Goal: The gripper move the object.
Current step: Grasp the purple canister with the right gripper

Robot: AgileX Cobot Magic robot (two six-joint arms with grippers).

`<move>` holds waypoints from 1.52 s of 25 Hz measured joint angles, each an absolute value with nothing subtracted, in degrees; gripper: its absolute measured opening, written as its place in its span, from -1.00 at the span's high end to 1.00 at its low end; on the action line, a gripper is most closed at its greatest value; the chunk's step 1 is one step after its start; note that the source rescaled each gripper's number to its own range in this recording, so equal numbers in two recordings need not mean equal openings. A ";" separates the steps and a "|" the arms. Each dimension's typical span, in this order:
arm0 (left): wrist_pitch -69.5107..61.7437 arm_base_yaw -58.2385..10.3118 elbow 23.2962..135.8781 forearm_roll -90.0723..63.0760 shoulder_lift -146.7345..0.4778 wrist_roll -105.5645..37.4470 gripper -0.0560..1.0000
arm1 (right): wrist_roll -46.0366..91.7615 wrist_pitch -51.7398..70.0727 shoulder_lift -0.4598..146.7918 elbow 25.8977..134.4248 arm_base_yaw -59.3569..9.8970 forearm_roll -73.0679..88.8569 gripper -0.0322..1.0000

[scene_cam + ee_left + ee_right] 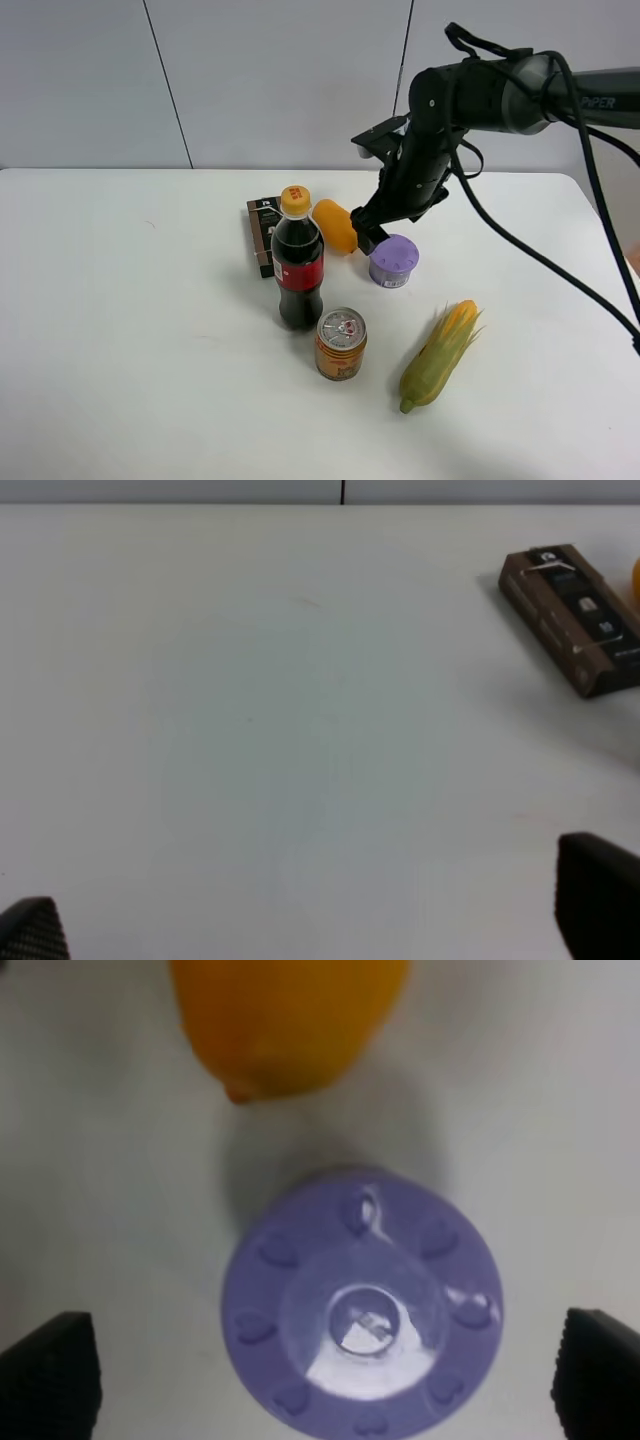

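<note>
Approach stage: your right claw [372, 236] hung wide above the purple container [393, 261], jaws straddling its lid [362, 1318] without contact. Container stood on the bench [120, 330], at four o'clock of the orange fruit [335, 225]. You needed to descend, then close on its sides.

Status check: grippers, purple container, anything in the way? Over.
Right gripper open over container, no grip. Left gripper open, holding nothing. Container upright. Orange fruit close beside it, not touching.
</note>
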State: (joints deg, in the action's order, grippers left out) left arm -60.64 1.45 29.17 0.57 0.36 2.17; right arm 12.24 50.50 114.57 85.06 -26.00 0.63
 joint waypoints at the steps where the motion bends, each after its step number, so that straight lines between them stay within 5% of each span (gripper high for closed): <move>1: -60.64 1.45 29.17 0.57 0.36 2.17 -1.00 | 11.43 50.26 114.57 85.06 -26.76 -0.55 -0.28; 38: -60.59 1.45 29.17 0.62 0.36 2.17 -1.00 | 1.19 50.39 123.86 85.35 -27.04 -5.67 -0.28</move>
